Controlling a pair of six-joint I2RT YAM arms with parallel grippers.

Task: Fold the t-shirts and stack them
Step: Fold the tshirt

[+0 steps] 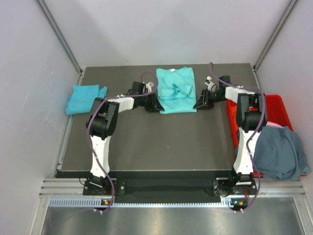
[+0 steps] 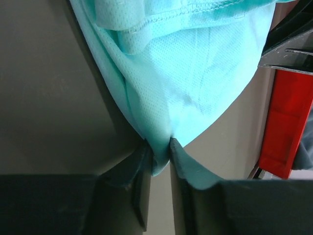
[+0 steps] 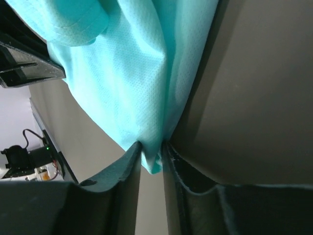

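Top external view: the mint-teal shirt [image 1: 175,90] lies at the far middle of the desk [image 1: 161,142], with its long axis running from the near hem to the far collar. Its sleeves appear turned in across its front. The left fingers [image 1: 157,106] stand at the near-left corner and the right fingers [image 1: 199,104] at the near-right corner, one on each side of the hem. Neither arm is nearer than the other.

Both wrist views show each pair of fingers closed on a bunched corner of this shirt, with the cloth drawn to a point between them. The whole garment lies beyond the fingers, away from the arm bases. In my judgement you should carry the hem straight along that axis toward the collar, with both sides level.

Items not verifiable:
- The pinched corners are hidden under the fingers from above.
- You cannot tell how many layers each grip holds.
- You cannot tell whether the hem is off the desk.
- The collar is outside both wrist views.

The cyan-blue shirt [image 1: 85,99] sits at the left edge. The slate grey-blue shirt [image 1: 281,152] is draped over the red crate [image 1: 274,105].
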